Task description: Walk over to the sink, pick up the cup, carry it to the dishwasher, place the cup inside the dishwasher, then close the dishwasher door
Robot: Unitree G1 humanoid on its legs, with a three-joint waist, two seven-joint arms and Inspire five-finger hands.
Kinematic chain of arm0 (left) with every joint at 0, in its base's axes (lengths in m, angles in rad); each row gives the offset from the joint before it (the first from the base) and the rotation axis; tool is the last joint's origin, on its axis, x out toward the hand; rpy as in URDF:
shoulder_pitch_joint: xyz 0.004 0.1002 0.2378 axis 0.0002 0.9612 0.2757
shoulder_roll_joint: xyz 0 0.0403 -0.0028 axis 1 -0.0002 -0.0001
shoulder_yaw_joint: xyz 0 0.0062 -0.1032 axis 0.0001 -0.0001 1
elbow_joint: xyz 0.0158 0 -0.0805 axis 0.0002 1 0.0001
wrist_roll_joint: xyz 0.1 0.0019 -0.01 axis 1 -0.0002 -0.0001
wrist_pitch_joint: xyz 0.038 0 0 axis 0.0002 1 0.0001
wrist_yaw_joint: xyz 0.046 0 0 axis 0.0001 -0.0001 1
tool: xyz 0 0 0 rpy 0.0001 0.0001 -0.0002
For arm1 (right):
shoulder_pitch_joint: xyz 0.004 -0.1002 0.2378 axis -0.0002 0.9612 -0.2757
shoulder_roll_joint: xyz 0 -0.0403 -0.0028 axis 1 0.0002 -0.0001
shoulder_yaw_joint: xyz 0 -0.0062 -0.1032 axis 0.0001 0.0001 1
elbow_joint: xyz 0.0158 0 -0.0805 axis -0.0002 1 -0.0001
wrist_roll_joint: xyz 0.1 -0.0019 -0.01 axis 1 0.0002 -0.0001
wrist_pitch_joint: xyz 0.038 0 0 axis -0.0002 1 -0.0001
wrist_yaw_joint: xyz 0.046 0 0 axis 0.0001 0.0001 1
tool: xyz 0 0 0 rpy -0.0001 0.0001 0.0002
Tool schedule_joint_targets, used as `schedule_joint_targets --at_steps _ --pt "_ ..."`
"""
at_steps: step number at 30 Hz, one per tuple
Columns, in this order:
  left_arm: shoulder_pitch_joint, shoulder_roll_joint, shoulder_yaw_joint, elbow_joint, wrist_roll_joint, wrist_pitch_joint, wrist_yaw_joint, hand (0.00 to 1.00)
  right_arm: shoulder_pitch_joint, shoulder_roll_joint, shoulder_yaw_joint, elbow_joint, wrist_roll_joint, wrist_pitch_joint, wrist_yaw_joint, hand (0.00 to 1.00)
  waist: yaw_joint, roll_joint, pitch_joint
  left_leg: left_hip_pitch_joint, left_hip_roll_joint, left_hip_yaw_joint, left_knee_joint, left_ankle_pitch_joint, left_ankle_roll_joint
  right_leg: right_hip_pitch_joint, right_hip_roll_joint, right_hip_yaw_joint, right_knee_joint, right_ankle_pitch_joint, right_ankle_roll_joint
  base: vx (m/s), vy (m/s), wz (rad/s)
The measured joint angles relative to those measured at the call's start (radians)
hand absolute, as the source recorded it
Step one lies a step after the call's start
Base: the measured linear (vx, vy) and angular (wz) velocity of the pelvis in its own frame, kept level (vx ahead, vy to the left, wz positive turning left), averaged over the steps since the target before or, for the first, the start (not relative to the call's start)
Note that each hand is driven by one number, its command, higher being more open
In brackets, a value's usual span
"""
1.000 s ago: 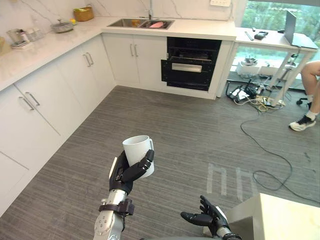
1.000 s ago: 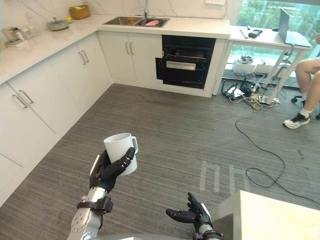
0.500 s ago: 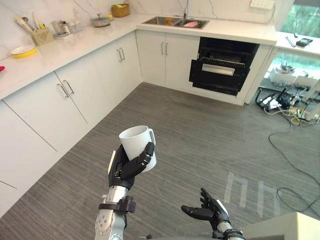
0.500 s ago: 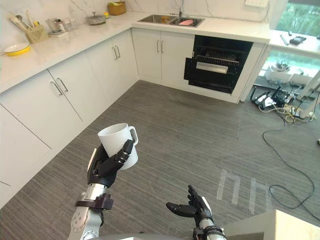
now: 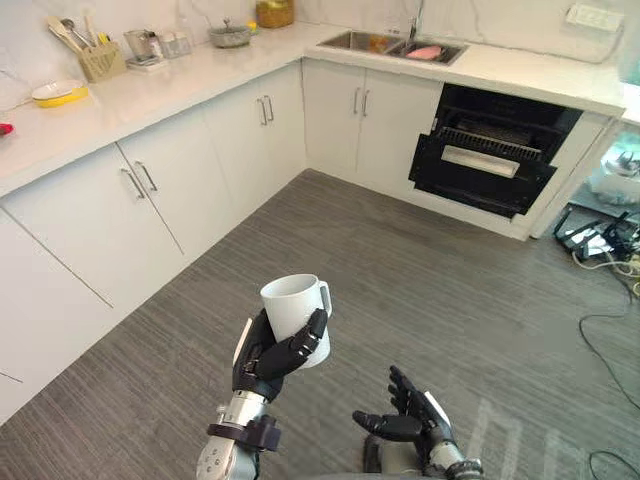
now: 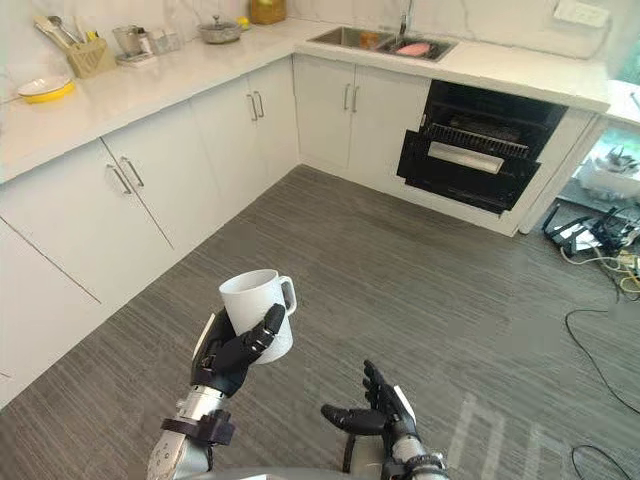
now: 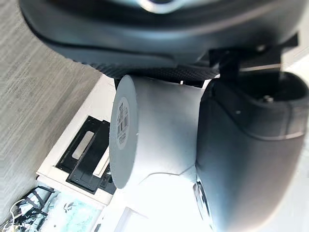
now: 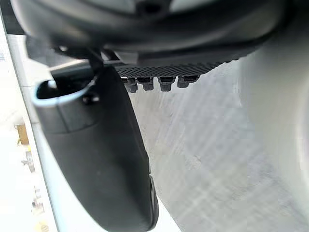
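Observation:
A white cup (image 5: 298, 316) with a handle stands upright in my left hand (image 5: 268, 360), whose fingers and thumb are curled round it, held over the grey floor. In the left wrist view the cup (image 7: 154, 130) shows bottom first. My right hand (image 5: 405, 422) hovers low beside it, fingers relaxed, holding nothing. The black dishwasher (image 5: 492, 160) stands across the floor with its door ajar, under the white counter. The sink (image 5: 388, 44) lies in the counter to the dishwasher's left, with a pink thing in one basin.
White cabinets (image 5: 150, 190) run along the left and the far wall. On the counter are a yellow bowl (image 5: 58, 93), a utensil holder (image 5: 97, 62), a pot (image 5: 230, 35) and a basket (image 5: 274, 12). Cables (image 5: 610, 250) lie on the floor at the right.
The whole view has swung, so the dishwasher and sink now lie further right and nearer. The cup stays in my left hand; the right hand is unchanged.

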Motion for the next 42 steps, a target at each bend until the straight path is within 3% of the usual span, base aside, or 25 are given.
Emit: schedule_joint_targets --at_steps 2,4,7,9,12,14,15,16,18,19,20,22,24,27,29,30,31,32,33,34,36,37,38,40,42 --pt "0.000 -0.020 -0.006 -0.001 0.003 -0.008 0.000 0.00 0.014 -0.009 0.013 -0.059 0.007 0.001 -0.001 1.00 0.007 0.005 0.005 -0.112 0.082 0.062 0.296 0.096 -0.003 0.091 0.044 0.010 -0.047 -0.048 -0.020 0.62 -0.210 -0.22" --pt "-0.003 -0.032 -0.009 -0.005 0.003 -0.011 -0.003 0.00 0.012 -0.011 0.012 -0.069 0.009 0.001 -0.008 1.00 0.011 0.007 -0.003 -0.194 0.120 0.102 0.415 0.051 0.013 0.181 0.065 0.020 -0.108 -0.081 -0.043 0.57 -0.132 -0.24" --pt "-0.029 -0.030 -0.003 -0.007 0.002 -0.014 -0.011 0.00 -0.003 -0.019 0.012 -0.068 0.031 0.001 -0.013 1.00 0.037 0.004 -0.006 -0.311 0.099 0.175 0.290 -0.034 0.017 0.281 0.057 0.055 -0.203 -0.091 -0.038 0.46 -0.029 -0.37" --pt "-0.045 -0.029 0.004 -0.007 0.002 -0.014 -0.011 0.00 -0.005 -0.021 0.012 -0.064 0.036 0.001 -0.018 1.00 0.058 -0.005 -0.002 -0.347 0.054 0.181 0.101 -0.029 0.013 0.322 0.028 0.055 -0.218 -0.077 -0.014 0.50 0.069 -0.34" --pt "-0.050 -0.017 0.005 -0.032 0.002 -0.008 -0.009 0.00 -0.001 -0.026 0.013 -0.038 0.037 0.000 -0.029 1.00 0.069 -0.021 0.007 -0.374 -0.033 0.148 -0.241 0.123 0.001 0.409 -0.022 0.073 -0.232 -0.081 -0.004 0.49 0.177 -0.22" --pt "-0.052 -0.005 0.007 -0.091 0.002 -0.008 -0.008 0.00 0.007 -0.023 0.015 -0.011 0.037 -0.012 -0.035 1.00 0.099 -0.033 -0.003 -0.385 -0.040 0.159 -0.302 0.322 0.020 0.460 -0.042 0.141 -0.222 -0.151 0.053 0.57 0.340 -0.57" --pt "-0.055 -0.001 0.009 -0.093 0.002 -0.008 -0.008 0.00 0.004 -0.017 0.019 0.007 0.036 -0.013 -0.039 1.00 0.105 -0.044 -0.014 -0.390 -0.051 0.170 -0.260 0.318 0.064 0.469 -0.064 0.147 -0.207 -0.166 0.066 0.63 0.353 -0.35" --pt "-0.066 -0.003 0.024 -0.086 0.002 0.000 -0.003 0.00 0.000 -0.006 0.028 0.029 0.036 -0.012 -0.041 1.00 0.092 -0.074 -0.026 -0.411 -0.071 0.178 -0.161 0.225 0.088 0.458 -0.102 0.155 -0.140 -0.174 0.071 0.65 0.345 -0.04" --pt "-0.070 -0.004 0.029 -0.086 0.005 0.005 0.005 0.00 0.012 0.001 0.030 0.030 0.036 -0.012 -0.041 1.00 0.087 -0.094 -0.032 -0.412 -0.090 0.189 -0.054 0.124 0.109 0.410 -0.140 0.177 0.043 -0.169 0.086 0.55 0.322 0.01" --pt "-0.070 0.006 0.029 -0.086 0.005 0.006 0.009 0.00 0.017 0.012 0.031 0.036 0.035 -0.009 -0.034 1.00 0.088 -0.123 -0.036 -0.375 -0.122 0.210 -0.017 0.053 0.123 0.329 -0.197 0.195 0.265 -0.116 0.158 0.44 0.259 -0.14" --pt "-0.069 0.018 0.034 -0.086 0.006 0.009 0.016 0.00 0.015 0.018 0.033 0.043 0.035 -0.008 -0.029 1.00 0.087 -0.135 -0.033 -0.334 -0.142 0.218 -0.011 0.016 0.134 0.283 -0.231 0.202 0.400 -0.051 0.179 0.55 0.290 -0.16" --pt "-0.055 0.024 0.051 -0.084 0.008 0.015 0.035 0.00 0.012 0.025 0.038 0.074 0.034 -0.008 -0.021 1.00 0.073 -0.117 -0.029 -0.210 -0.156 0.215 -0.051 -0.031 0.139 0.187 -0.250 0.147 0.619 -0.083 0.140 0.54 0.248 -0.11" --pt "-0.054 0.025 0.051 -0.084 0.008 0.010 0.035 0.00 0.019 0.028 0.042 0.080 0.027 -0.008 -0.015 1.00 0.067 -0.098 -0.029 -0.091 -0.158 0.201 -0.174 -0.022 0.129 0.094 -0.208 0.081 0.629 -0.142 0.111 0.47 0.199 0.00" --pt "-0.083 0.047 0.035 -0.085 0.008 0.004 0.034 0.00 0.026 0.033 0.044 0.058 0.026 -0.027 -0.008 1.00 0.030 -0.078 -0.030 0.042 -0.149 0.167 -0.352 0.010 0.109 -0.088 -0.101 -0.018 0.339 -0.172 0.076 0.42 0.116 0.25" --pt "-0.102 0.059 0.022 -0.081 0.007 0.006 0.034 0.00 0.026 0.035 0.038 0.037 0.028 -0.042 -0.004 1.00 0.003 -0.078 -0.029 0.113 -0.150 0.136 -0.413 -0.001 0.090 -0.144 -0.037 -0.023 -0.033 -0.029 0.092 0.63 0.021 0.54" --pt "-0.102 0.060 0.004 -0.074 0.007 0.005 0.032 0.00 0.032 0.036 0.030 0.035 0.028 -0.050 -0.004 1.00 -0.005 -0.083 -0.028 0.176 -0.167 0.112 -0.444 -0.020 0.062 -0.161 -0.028 -0.021 -0.172 0.094 0.089 0.54 -0.023 0.54" --pt "-0.100 0.060 -0.001 -0.071 0.008 0.005 0.031 0.00 0.033 0.035 0.029 0.035 0.028 -0.050 -0.004 1.00 -0.005 -0.084 -0.029 0.189 -0.169 0.108 -0.447 -0.026 0.055 -0.163 -0.029 -0.022 -0.181 0.116 0.081 0.59 -0.053 0.64" --pt "-0.082 0.061 -0.019 -0.066 0.008 0.005 0.028 0.00 0.039 0.030 0.030 0.035 0.028 -0.050 -0.004 1.00 -0.009 -0.086 -0.034 0.238 -0.178 0.097 -0.444 -0.057 0.028 -0.160 -0.031 -0.008 -0.162 0.194 -0.002 0.39 -0.050 0.49" --pt "-0.071 0.058 -0.028 -0.063 0.010 0.005 0.027 0.00 0.039 0.028 0.029 0.033 0.028 -0.050 -0.004 1.00 -0.016 -0.086 -0.039 0.259 -0.174 0.095 -0.441 -0.068 0.020 -0.162 -0.032 0.003 -0.128 0.257 -0.042 0.78 -0.134 0.60" --pt "-0.058 0.045 -0.042 -0.038 0.017 0.005 0.028 0.00 0.021 0.012 0.030 0.032 0.028 -0.042 -0.004 1.00 -0.010 -0.046 -0.039 0.262 -0.130 0.098 -0.356 -0.078 0.004 -0.156 -0.019 -0.016 -0.043 0.214 -0.053 0.63 -0.148 0.38" --pt "-0.050 0.033 -0.046 -0.035 0.017 0.005 0.029 0.00 0.005 0.006 0.032 -0.011 0.029 -0.037 -0.002 1.00 -0.009 -0.019 -0.019 0.184 -0.075 0.107 -0.110 -0.061 -0.020 -0.116 0.005 -0.032 -0.015 0.146 -0.043 0.63 -0.219 0.11" --pt "-0.051 0.012 -0.046 -0.036 0.018 0.001 0.030 0.00 0.007 -0.002 0.034 -0.065 0.031 -0.035 0.001 1.00 -0.004 0.003 -0.010 0.105 -0.018 0.122 0.118 0.020 -0.033 -0.078 0.034 -0.028 -0.001 0.098 -0.047 0.69 -0.222 -0.37" --pt "-0.049 -0.010 -0.045 -0.037 0.021 -0.005 0.035 0.00 0.007 -0.012 0.044 -0.111 0.031 -0.032 0.001 1.00 0.012 0.017 -0.003 0.036 0.052 0.156 0.321 0.196 -0.022 -0.027 0.075 -0.005 -0.007 0.052 -0.066 0.59 -0.142 -0.56" --pt "-0.055 -0.012 -0.054 -0.041 0.023 -0.011 0.040 0.00 0.000 -0.009 0.061 -0.144 0.033 -0.028 -0.006 1.00 0.020 0.024 -0.001 -0.065 0.131 0.171 0.507 0.146 -0.015 0.058 0.122 0.021 -0.036 0.001 -0.088 0.57 -0.076 -0.67" --pt "-0.061 -0.009 -0.070 -0.044 0.024 -0.013 0.041 0.00 -0.021 -0.012 0.068 -0.142 0.037 -0.024 -0.016 1.00 0.027 0.010 -0.001 -0.172 0.132 0.175 0.511 0.053 0.015 0.134 0.129 0.061 -0.078 -0.026 -0.100 0.52 -0.031 -0.62"
